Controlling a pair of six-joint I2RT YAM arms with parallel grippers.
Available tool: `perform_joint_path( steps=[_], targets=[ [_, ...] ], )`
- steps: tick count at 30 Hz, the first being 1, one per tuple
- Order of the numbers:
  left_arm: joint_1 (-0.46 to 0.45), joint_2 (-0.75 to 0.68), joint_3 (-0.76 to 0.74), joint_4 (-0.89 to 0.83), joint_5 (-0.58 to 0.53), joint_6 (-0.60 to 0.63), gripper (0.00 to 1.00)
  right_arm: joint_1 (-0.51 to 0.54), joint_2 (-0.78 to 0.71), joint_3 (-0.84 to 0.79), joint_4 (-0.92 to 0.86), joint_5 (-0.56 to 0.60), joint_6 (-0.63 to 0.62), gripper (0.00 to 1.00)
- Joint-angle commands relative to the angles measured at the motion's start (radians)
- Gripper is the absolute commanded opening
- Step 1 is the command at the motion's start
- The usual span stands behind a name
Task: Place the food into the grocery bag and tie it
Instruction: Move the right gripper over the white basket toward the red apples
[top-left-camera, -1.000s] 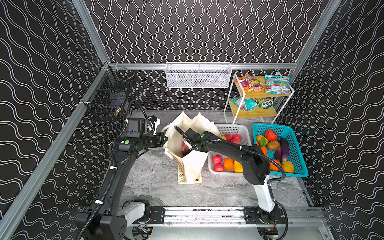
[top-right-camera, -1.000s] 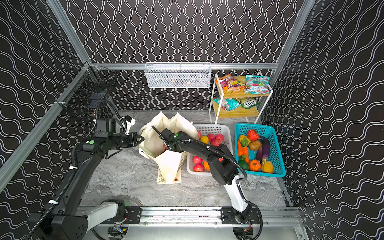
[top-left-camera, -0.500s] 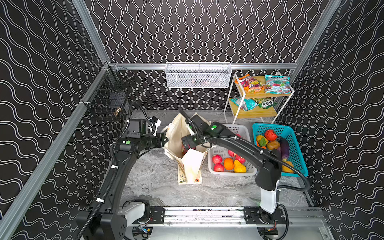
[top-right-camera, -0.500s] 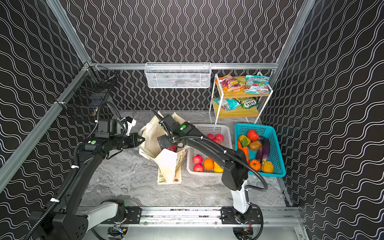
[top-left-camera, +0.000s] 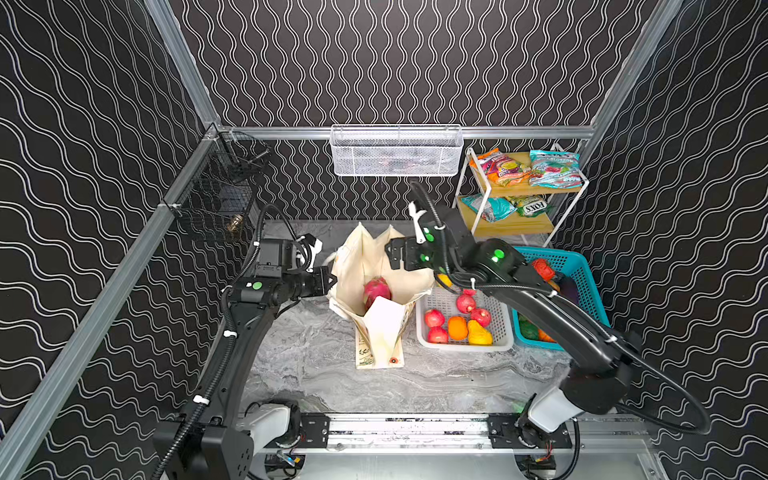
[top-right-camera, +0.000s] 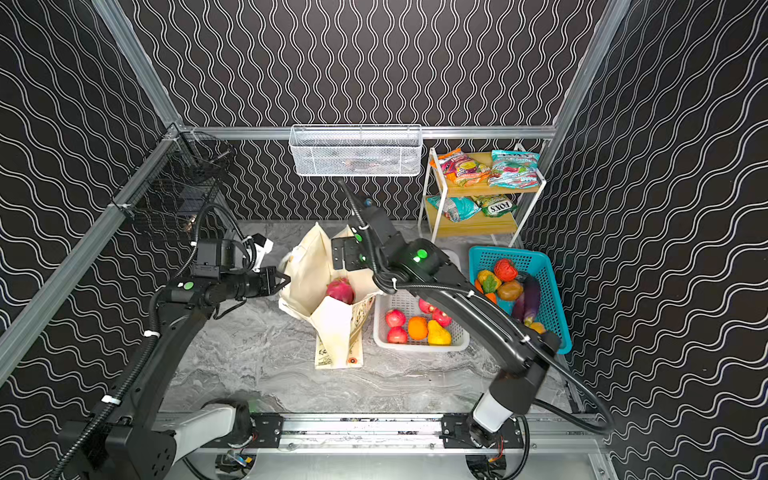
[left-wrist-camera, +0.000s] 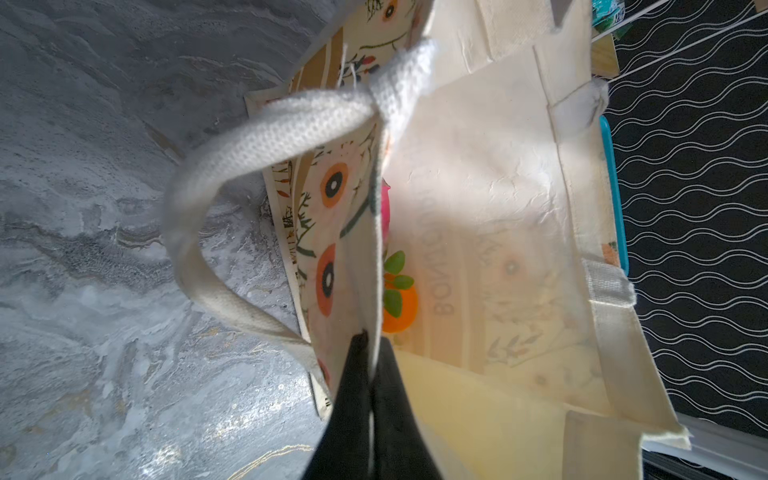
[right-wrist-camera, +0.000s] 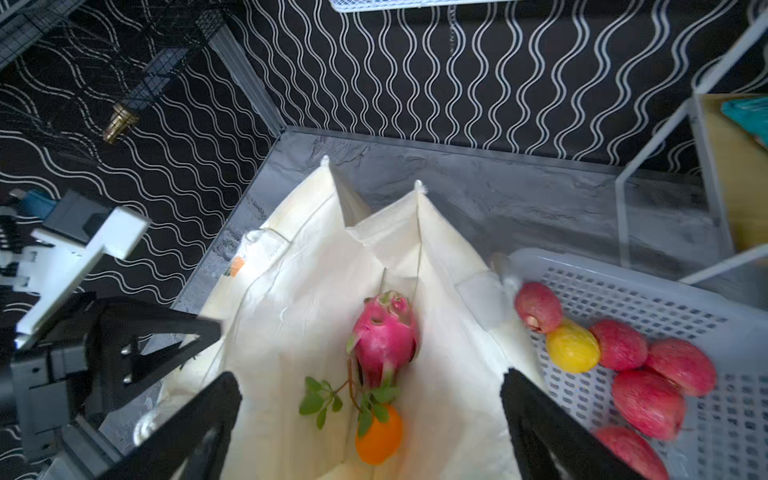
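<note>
Pinching the cream canvas rim of the grocery bag (left-wrist-camera: 478, 187) with the left gripper (left-wrist-camera: 368, 345), jaws shut on the cloth near a white strap handle (left-wrist-camera: 249, 141). Hovering over the bag's open mouth with the right gripper (right-wrist-camera: 370, 376), jaws spread wide, gripping nothing. Standing upright on the marble tabletop (top-left-camera: 316, 365), just beside the white basket (top-left-camera: 459, 347). Lying inside, touching: a magenta dragon fruit (right-wrist-camera: 384, 336) and a leafy orange (right-wrist-camera: 379, 434).

The left pincer (left-wrist-camera: 372, 345) is being held pinched shut, and the right pincer (right-wrist-camera: 370, 376) is being held wide open.
</note>
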Motion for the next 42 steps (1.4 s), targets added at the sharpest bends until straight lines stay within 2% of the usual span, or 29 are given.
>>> perform_joint_path(
  steps=[1, 11, 18, 27, 42],
  targets=[
    [-0.002, -0.004, 0.011, -0.013, 0.01, 0.025, 0.0, 0.0, -0.057, -0.069, -0.022, 0.108, 0.073, 0.99],
    [-0.002, 0.002, 0.027, -0.05, -0.002, 0.05, 0.0, -0.046, -0.251, -0.287, -0.135, 0.184, 0.277, 0.99],
    [-0.002, 0.011, -0.002, -0.021, 0.007, 0.039, 0.0, -0.094, -0.384, -0.405, -0.146, 0.187, 0.347, 0.98],
    [-0.003, 0.019, 0.014, -0.038, -0.005, 0.045, 0.0, -0.149, -0.417, -0.467, -0.152, 0.151, 0.343, 0.98],
    [-0.012, 0.052, 0.036, -0.052, -0.018, 0.039, 0.0, -0.338, -0.366, -0.597, -0.047, -0.015, 0.286, 0.98]
  ],
)
